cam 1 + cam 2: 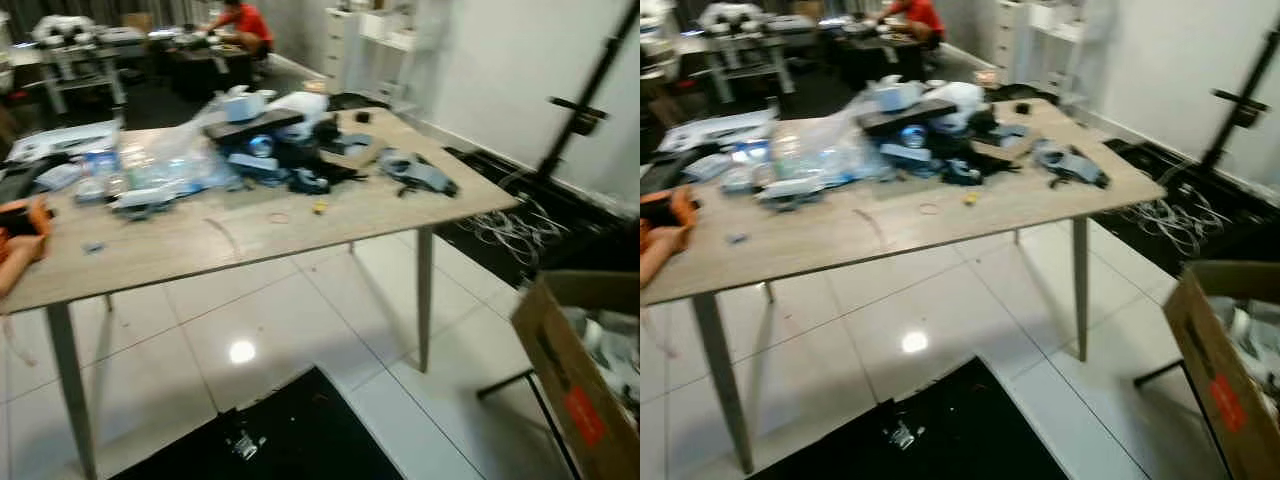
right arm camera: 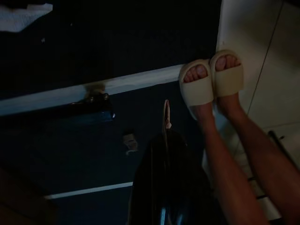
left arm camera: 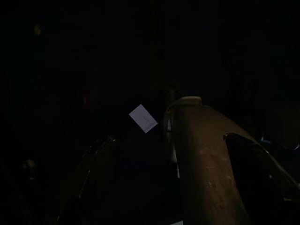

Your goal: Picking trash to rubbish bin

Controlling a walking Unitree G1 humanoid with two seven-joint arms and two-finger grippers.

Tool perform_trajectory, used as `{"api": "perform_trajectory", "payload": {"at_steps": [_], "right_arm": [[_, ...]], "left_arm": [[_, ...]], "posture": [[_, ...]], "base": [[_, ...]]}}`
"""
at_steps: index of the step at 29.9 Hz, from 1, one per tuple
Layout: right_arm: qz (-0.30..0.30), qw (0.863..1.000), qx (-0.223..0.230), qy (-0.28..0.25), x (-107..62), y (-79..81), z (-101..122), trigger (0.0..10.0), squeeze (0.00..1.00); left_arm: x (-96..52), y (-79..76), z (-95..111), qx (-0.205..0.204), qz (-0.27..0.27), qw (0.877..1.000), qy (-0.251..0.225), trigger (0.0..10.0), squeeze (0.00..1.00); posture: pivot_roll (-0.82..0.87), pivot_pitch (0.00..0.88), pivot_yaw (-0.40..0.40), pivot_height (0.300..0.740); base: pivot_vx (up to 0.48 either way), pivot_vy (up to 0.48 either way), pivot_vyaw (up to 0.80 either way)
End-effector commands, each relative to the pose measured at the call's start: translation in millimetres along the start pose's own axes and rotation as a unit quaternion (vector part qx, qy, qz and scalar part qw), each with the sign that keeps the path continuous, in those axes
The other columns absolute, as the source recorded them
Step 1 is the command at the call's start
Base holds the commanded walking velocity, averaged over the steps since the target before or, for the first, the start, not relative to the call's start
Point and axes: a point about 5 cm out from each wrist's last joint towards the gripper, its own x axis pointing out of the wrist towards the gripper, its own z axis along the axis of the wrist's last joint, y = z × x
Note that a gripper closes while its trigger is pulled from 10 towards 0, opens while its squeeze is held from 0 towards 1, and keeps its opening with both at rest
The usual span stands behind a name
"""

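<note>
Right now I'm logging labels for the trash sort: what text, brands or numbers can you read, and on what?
No text can be read; the views are blurred.
Cardboard box: an orange-red patch that may be a label, with no legible lettering.
Clutter on the wooden table: packaging too blurred to read.
White slip in the dark left wrist view: no print can be made out.

Looks like a lab/workshop rm, not a home: wooden table (image 1: 230, 240) heaped w/ gear and plastic at 12 o'clock, cable tangle (image 1: 515, 232) on tiled floor at 2, more benches and a seated person (image 1: 243, 24) far back.
</note>
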Motion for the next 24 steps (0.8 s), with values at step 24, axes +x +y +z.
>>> {"api": "perform_trajectory", "payload": {"at_steps": [24], "right_arm": [[0.007,1.0,-0.004,0.017,0.1,0.3,-9.2,10.0,0.0]], "left_arm": [[-1.6,-3.7,-13.3,0.01,-0.012,1.0,0.026,10.0,0.0]], "posture": [[-0.06,0.173,0.011,0.74]], "base": [[0.0,0.0,-0.76]]}}
